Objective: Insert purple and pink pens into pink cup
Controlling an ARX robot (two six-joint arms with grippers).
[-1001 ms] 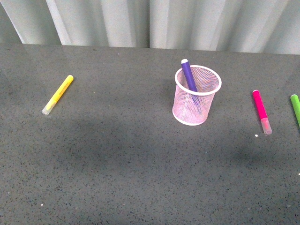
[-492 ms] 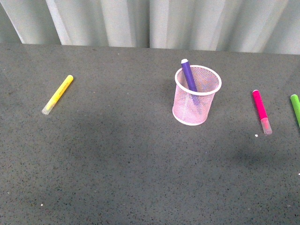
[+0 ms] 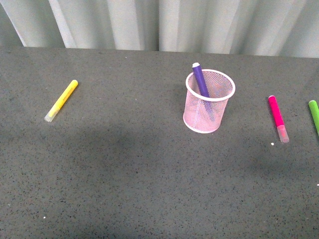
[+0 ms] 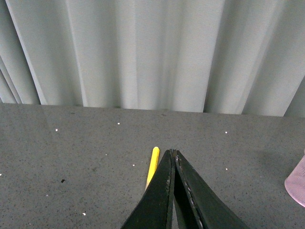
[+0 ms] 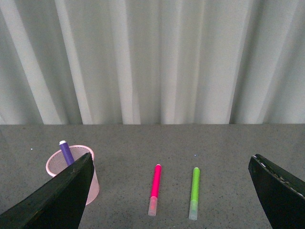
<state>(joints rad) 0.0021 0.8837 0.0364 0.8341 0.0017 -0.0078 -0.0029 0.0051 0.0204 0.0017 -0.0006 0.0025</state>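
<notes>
Pink pen (image 3: 277, 118) lies flat, cap nearward; purple pen (image 3: 201, 80) leans inside cup (image 3: 220, 112).

On the dark table (image 3: 124, 174), a yellow marker (image 3: 61, 100) lies left and a green marker (image 3: 314, 112) far right.

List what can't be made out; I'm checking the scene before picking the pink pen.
Green pen: front view, cut off by the right edge.
Purple pen: front view, lower half blurred behind the pink cup mesh.
Yellow pen: left wrist view, near end hidden by the shut left claw.
</notes>
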